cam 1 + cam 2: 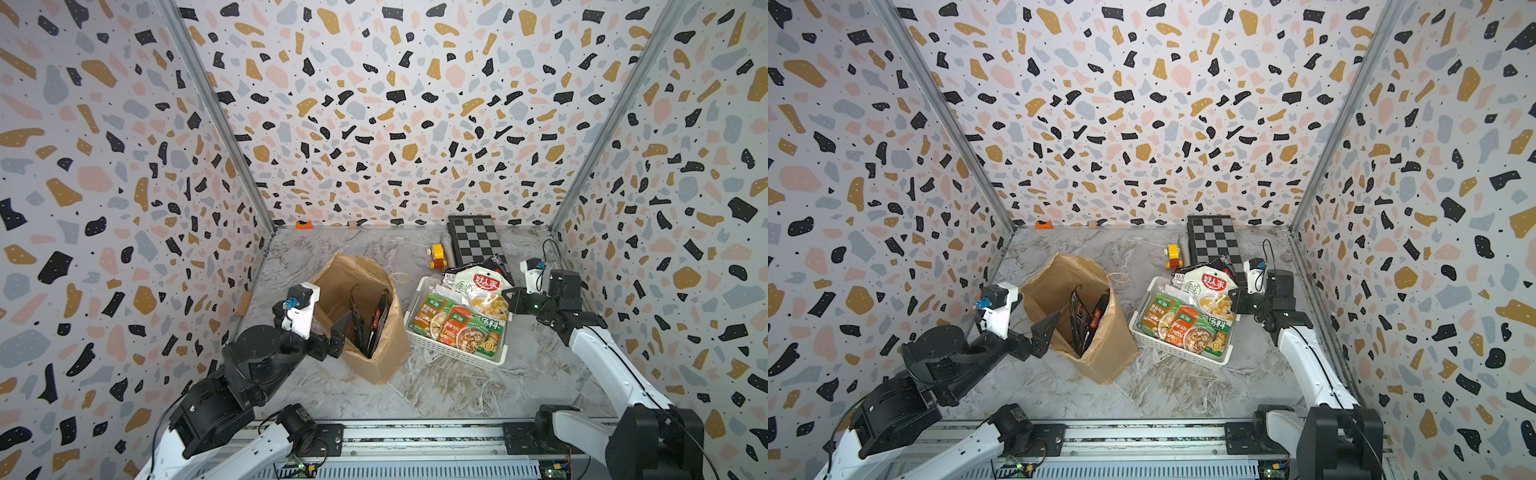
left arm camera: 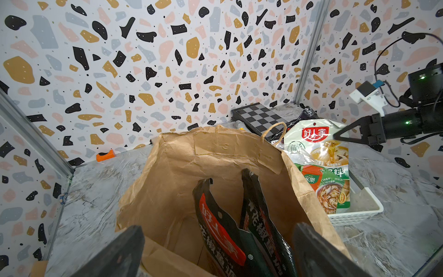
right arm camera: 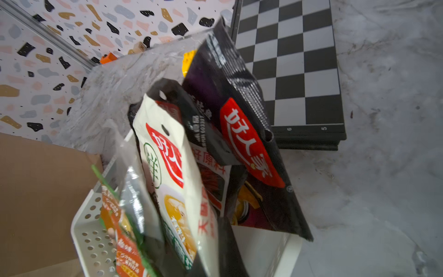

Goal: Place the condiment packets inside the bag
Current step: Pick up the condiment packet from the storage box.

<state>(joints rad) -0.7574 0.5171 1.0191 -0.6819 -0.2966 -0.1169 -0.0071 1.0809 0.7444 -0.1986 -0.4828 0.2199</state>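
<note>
Right gripper (image 2: 340, 137) is clenched, its tip pinched to a point on the side edge of the white packet (image 2: 311, 140). It looks like a grip on that edge, though the contact itself is partly hidden. That packet stands tilted up out of the basket (image 1: 453, 352), leaning on a black packet (image 3: 251, 144) behind it. An edge pinch is the sensible hold, since flat glossy film offers nothing else to grab. Just beside and below the tip, green-and-orange packets (image 1: 457, 328) lie flat in the basket, overlapping.

Left gripper (image 2: 219, 229) is released, jaws spread wide at the near rim of the bag (image 2: 215, 153), one finger to each side of the mouth. Can't tell if either finger touches the paper. Likely purpose is to brace the bag upright and keep the mouth open for drops. Just ahead of its fingertips, two black-and-red packets (image 2: 261, 220) stand on edge inside the bag, leaning toward the basket-side wall.

The bag sits between the two grippers, with the basket just beside it on the right gripper's side.

Step in hand, as a judgement: lift the white packet clear and carry it over the bag mouth.

Risks:
- The film could slip out of a thin edge pinch.
- A swinging packet could catch the paper rim and fold the mouth shut.
</note>
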